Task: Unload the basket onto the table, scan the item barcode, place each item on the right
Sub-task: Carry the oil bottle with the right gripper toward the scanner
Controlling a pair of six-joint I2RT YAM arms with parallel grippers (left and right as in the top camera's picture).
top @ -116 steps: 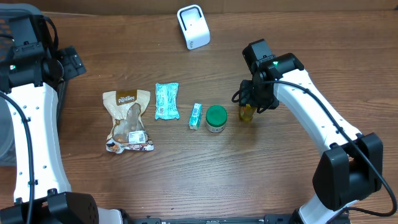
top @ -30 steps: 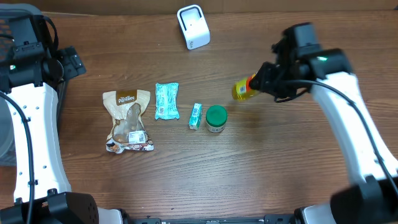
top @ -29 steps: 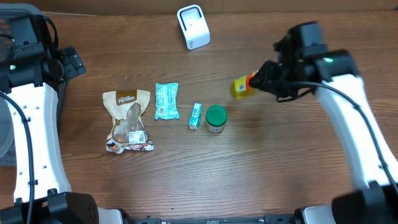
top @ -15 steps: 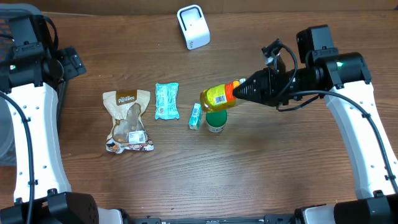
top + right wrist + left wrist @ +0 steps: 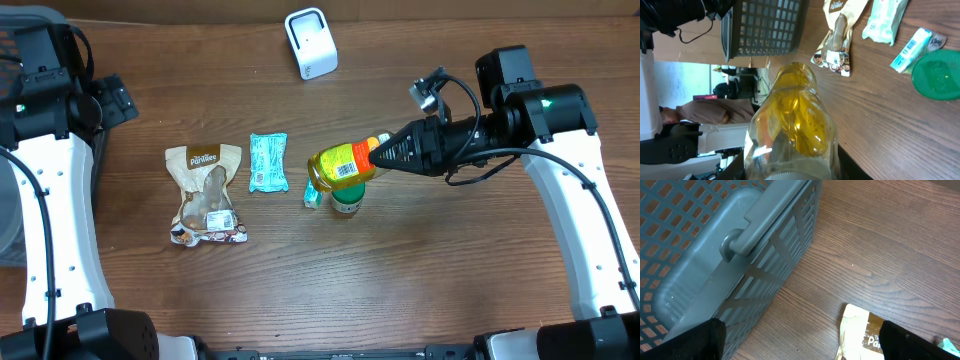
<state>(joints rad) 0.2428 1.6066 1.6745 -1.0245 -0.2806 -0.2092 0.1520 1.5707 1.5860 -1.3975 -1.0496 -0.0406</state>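
Note:
A clear bottle of yellow liquid with a yellow-and-red label hangs on its side above the table. My right gripper is shut on its cap end. In the right wrist view the bottle fills the lower middle and hides the fingertips. Its base points left, over the green-lidded jar. A white scanner stands at the back of the table, well away from the bottle. My left gripper is open above bare wood near the left edge, with nothing between its fingers.
In a row on the table lie a tan snack bag, a teal packet and a small teal box. A grey mesh basket sits at the far left, beside the left gripper.
The right arm has carried the bottle left, from right of the green jar to above it, and turned it onto its side. The left arm has not moved.

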